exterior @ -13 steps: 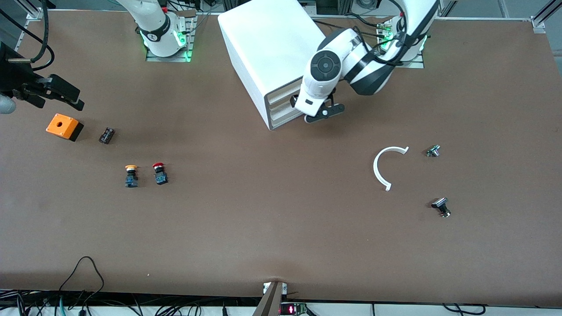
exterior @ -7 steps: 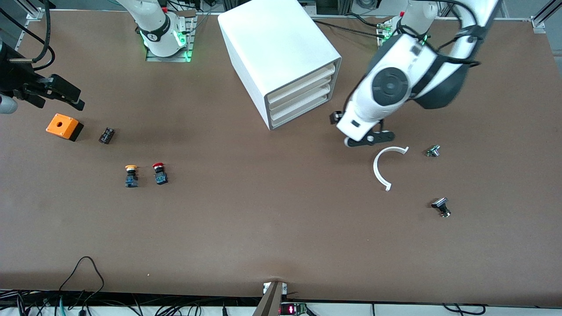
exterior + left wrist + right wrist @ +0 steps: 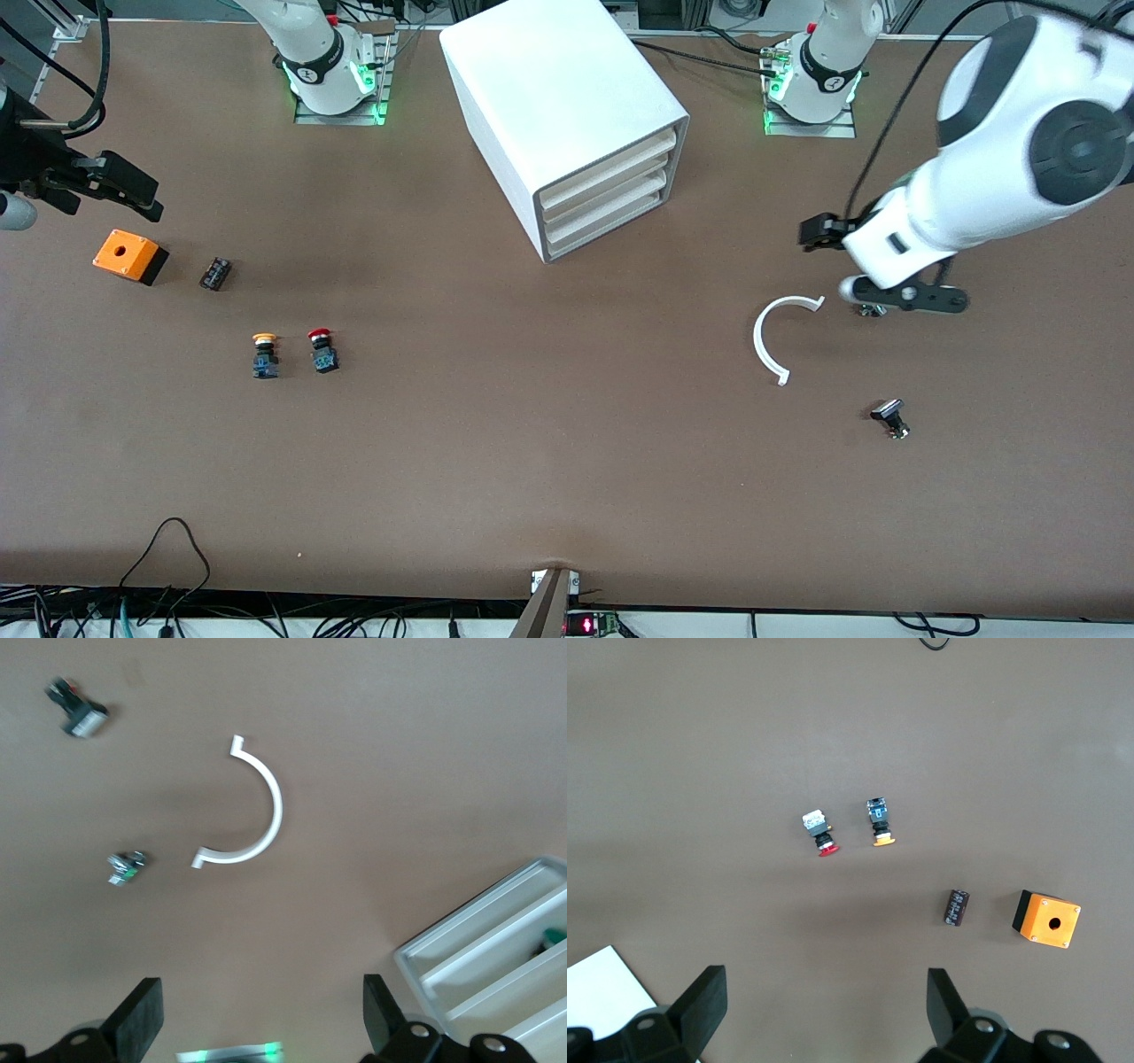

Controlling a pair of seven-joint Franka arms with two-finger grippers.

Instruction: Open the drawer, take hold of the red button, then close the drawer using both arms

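The white cabinet [image 3: 567, 97] stands near the robots' bases, and all four cream drawer fronts [image 3: 602, 190] are pushed in. It also shows in the left wrist view [image 3: 496, 966]. The red-capped button [image 3: 320, 350] lies on the table beside an orange-capped button [image 3: 264, 354]. The right wrist view shows both the red one [image 3: 822, 835] and the orange-capped one [image 3: 879, 824]. My left gripper [image 3: 873, 266] is open and empty [image 3: 263, 1028] over the table by a small metal part [image 3: 873, 308]. My right gripper [image 3: 102, 190] is open and empty [image 3: 824, 1010], waiting above the orange box [image 3: 130, 255].
A white arc-shaped piece [image 3: 784, 337] lies toward the left arm's end, with a black-headed part [image 3: 890, 416] nearer the front camera. A small black component [image 3: 215, 273] lies beside the orange box. Cables hang along the table's front edge.
My left arm has swung away from the cabinet's drawer fronts toward its own end of the table, past the white arc. The drawers stay shut. The right arm has not moved.
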